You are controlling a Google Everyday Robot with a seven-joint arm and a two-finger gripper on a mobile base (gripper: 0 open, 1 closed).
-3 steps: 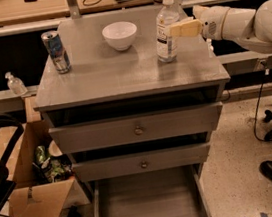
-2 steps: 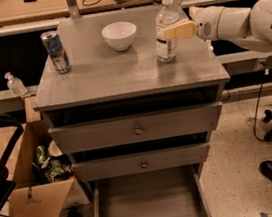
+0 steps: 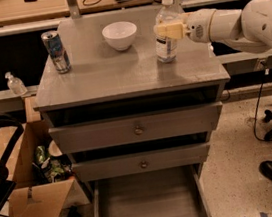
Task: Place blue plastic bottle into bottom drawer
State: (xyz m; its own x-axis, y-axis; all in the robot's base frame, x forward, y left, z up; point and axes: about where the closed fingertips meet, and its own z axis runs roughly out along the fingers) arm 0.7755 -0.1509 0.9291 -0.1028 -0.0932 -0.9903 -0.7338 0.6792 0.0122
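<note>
The white arm reaches in level from the right of the table [image 3: 121,74]. Its claw [image 3: 166,30] is at the upright bottle [image 3: 167,50] on the table's right side; I cannot tell whether it grips. The bottom drawer [image 3: 148,204] stands open under the table.

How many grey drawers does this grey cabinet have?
3: upper knobbed drawer, middle knobbed drawer, open bottom drawer. The pincer is at the clear plastic bottle.
</note>
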